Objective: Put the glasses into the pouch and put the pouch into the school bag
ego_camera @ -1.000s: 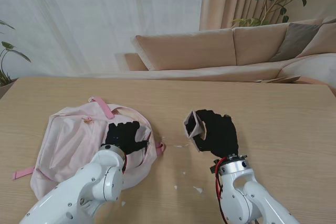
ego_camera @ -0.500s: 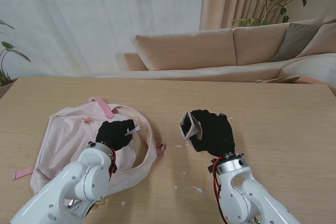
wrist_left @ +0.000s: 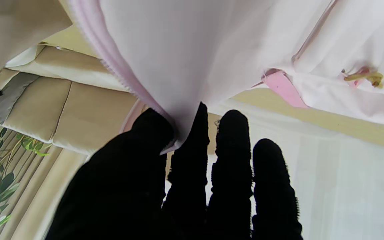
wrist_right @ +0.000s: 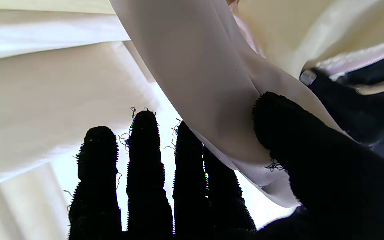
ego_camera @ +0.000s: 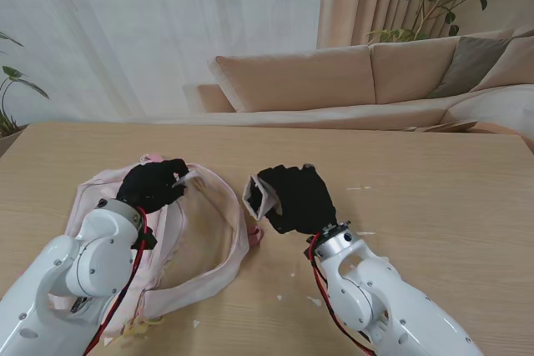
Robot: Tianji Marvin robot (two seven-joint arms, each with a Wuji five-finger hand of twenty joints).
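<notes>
Pouch (ego_camera: 260, 196), beige and soft, sits pinched in my right hand (ego_camera: 296, 199) just right of the school bag (ego_camera: 209, 239), whose pink flap my left hand (ego_camera: 153, 183) lifts. Left wrist: thumb and forefinger clamp thin pink cloth. Right wrist: thumb presses smooth cream fabric.

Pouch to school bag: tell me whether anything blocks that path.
Nothing visible blocks it. The right hand holds the pouch just right of the school bag, whose flap the left hand pinches and lifts, leaving the opening facing the pouch.
</notes>
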